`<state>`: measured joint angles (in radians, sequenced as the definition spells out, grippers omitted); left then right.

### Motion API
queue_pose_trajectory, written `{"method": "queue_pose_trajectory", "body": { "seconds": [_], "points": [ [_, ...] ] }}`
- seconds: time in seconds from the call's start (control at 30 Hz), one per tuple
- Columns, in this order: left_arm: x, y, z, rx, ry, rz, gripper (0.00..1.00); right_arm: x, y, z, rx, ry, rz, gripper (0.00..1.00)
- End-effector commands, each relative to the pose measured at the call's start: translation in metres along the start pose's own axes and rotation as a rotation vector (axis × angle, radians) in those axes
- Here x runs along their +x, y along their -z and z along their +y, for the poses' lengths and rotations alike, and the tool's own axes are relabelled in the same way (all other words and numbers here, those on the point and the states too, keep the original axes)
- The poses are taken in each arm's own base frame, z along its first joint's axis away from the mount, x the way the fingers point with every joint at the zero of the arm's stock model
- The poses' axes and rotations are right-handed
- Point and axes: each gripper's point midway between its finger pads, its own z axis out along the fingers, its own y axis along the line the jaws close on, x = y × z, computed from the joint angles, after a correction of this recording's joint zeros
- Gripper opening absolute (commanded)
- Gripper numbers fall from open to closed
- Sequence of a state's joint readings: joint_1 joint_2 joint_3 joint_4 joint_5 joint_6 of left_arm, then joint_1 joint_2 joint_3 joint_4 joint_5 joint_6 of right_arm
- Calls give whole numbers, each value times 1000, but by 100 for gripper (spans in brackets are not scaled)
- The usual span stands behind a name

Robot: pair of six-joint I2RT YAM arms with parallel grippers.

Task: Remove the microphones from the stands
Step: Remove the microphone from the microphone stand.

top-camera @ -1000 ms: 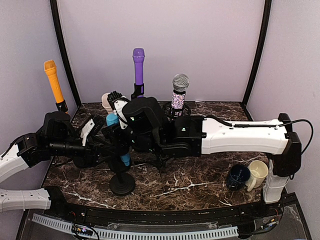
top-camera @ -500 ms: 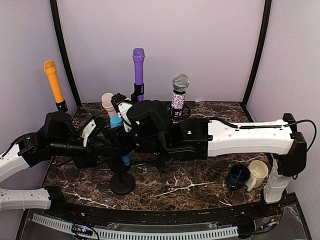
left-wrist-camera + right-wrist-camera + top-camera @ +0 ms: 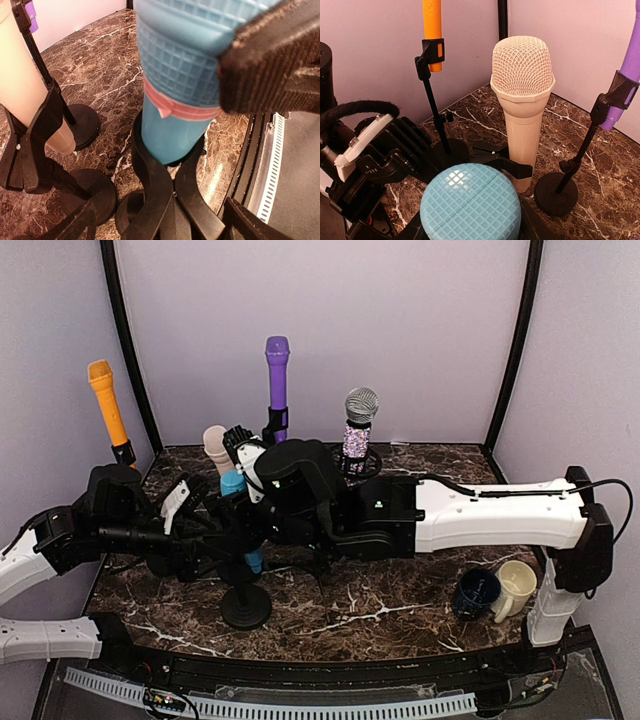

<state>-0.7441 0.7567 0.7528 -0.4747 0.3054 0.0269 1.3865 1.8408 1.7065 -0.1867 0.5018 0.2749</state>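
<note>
**Blue mic (image 3: 175, 75) in its holder.** The mic sits upright in the clip (image 3: 160, 195) of its stand (image 3: 245, 608), on the near-left part of the table (image 3: 400, 605). The right gripper (image 3: 238, 478) reaches in from the right and is closed on the mic's head. One ribbed pad (image 3: 270, 65) presses against it; the other finger is hidden. The left gripper (image 3: 165, 226) is spread wide, with its fingers (image 3: 80, 225) on either side of the clip and clear of it. A beige mic (image 3: 522, 100) stands just beyond, an orange mic (image 3: 432, 30) is at far left, and a purple mic (image 3: 277, 370) is at the far edge. Two cups (image 3: 517, 583) sit near right.
</note>
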Motion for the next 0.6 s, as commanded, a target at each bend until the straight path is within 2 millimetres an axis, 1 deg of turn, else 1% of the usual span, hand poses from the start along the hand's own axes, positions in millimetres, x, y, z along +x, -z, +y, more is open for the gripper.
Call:
{"method": "queue_pose_trajectory", "body": {
  "seconds": [0.0, 0.03, 0.07, 0.1, 0.13, 0.17, 0.2, 0.23, 0.27, 0.3, 0.33, 0.37, 0.4, 0.43, 0.5, 0.57],
  "points": [
    [-4, 6, -2, 3, -16, -8, 88, -28, 11, -8, 19, -38, -83, 9],
    [-4, 6, -3, 7, -14, -6, 87, -28, 11, -8, 19, -38, -82, 9],
    [-3, 5, -3, 11, -15, 0, 82, -28, 10, -8, 17, -37, -82, 9],
    [-4, 5, -4, 15, -15, 0, 79, -28, 10, -8, 17, -36, -81, 9],
    [-3, 4, -4, 17, -15, 3, 72, -27, 10, -8, 18, -36, -80, 10],
    [-4, 5, -5, 19, -16, 2, 69, -28, 10, -8, 19, -36, -80, 9],
    [-4, 5, -5, 19, -18, 2, 59, -27, 10, -8, 20, -36, -79, 9],
    [-5, 6, -4, 17, -22, 1, 53, -28, 10, -8, 20, -37, -80, 10],
    [-5, 6, -4, 15, -24, 1, 41, -28, 11, -8, 19, -38, -82, 9],
    [-5, 7, -4, 14, -25, 4, 35, -28, 11, -8, 18, -38, -82, 9],
    [-5, 7, -4, 13, -26, 4, 27, -29, 11, -8, 18, -39, -83, 9],
    [-5, 7, -5, 16, -28, 4, 24, -28, 11, -8, 17, -40, -83, 9],
    [-5, 8, -5, 17, -30, 3, 17, -29, 11, -8, 18, -41, -84, 9],
    [-5, 8, -5, 17, -30, 4, 13, -29, 12, -8, 17, -42, -84, 9],
    [-5, 8, -6, 20, -34, 8, 9, -29, 12, -9, 18, -43, -85, 9],
    [-5, 9, -6, 19, -37, 9, 8, -30, 14, -11, 24, -43, -86, 9]
  ]
}}
